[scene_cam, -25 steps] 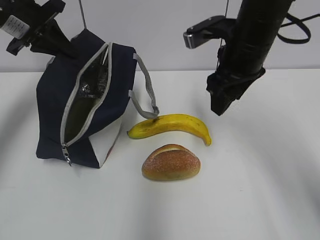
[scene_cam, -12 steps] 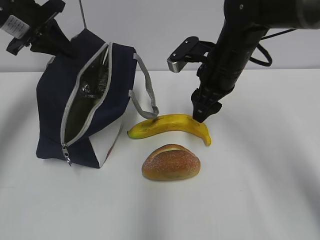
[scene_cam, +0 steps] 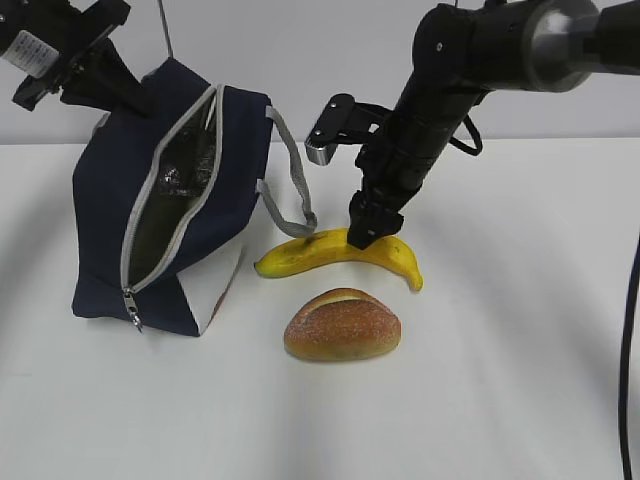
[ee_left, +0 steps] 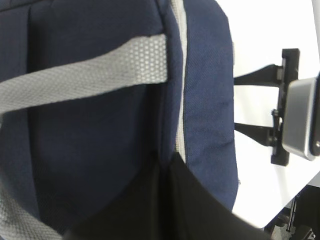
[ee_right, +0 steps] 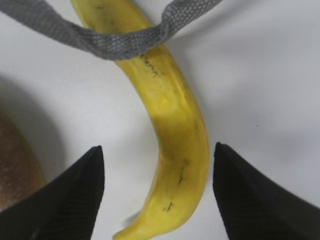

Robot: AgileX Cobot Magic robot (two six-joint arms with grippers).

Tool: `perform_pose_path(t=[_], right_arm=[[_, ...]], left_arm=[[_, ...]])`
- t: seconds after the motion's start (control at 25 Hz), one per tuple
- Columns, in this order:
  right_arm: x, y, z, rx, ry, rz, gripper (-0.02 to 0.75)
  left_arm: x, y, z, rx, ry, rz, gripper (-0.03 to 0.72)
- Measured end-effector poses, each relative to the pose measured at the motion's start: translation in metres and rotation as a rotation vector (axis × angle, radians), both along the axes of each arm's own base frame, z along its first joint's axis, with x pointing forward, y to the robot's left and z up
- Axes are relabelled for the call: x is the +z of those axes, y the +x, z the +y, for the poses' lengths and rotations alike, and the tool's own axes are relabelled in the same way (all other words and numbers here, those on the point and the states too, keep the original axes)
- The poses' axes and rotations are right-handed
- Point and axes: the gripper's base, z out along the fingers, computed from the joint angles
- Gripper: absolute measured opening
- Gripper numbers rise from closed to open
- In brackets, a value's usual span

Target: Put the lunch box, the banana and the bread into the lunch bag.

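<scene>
On the white table (scene_cam: 520, 380) before a pale wall, the banana (scene_cam: 330, 250) lies between lunch bag (scene_cam: 110, 230) and bread (scene_cam: 342, 325). The right tool (ee_right: 157, 192), jaws wide, straddles the banana; a second ago it hung higher, further right. The left tool is closed at the bag's top.
</scene>
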Motion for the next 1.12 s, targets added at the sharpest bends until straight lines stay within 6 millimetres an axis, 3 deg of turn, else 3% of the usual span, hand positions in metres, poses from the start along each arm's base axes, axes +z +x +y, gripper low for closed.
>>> perform_pose_path(t=[0.32,0.56,0.84,1.12], right_arm=[[-0.027,0.021,0.008,0.005,-0.004,0.009,0.532],[-0.059,0.029,0.010,0.015,-0.021,0.043,0.526],[-0.054,0.030,0.011,0.024,-0.024,0.051,0.319],[-0.042,0.028,-0.004,-0.011,-0.050,0.131,0.306]], left_arm=[[0.000,0.000,0.000,0.000,0.002,-0.001,-0.003],[-0.001,0.000,0.002,-0.002,0.026,-0.001,-0.003],[-0.002,0.000,0.002,-0.001,0.030,-0.003,-0.003],[-0.002,0.000,0.002,0.000,0.031,-0.004,-0.003]])
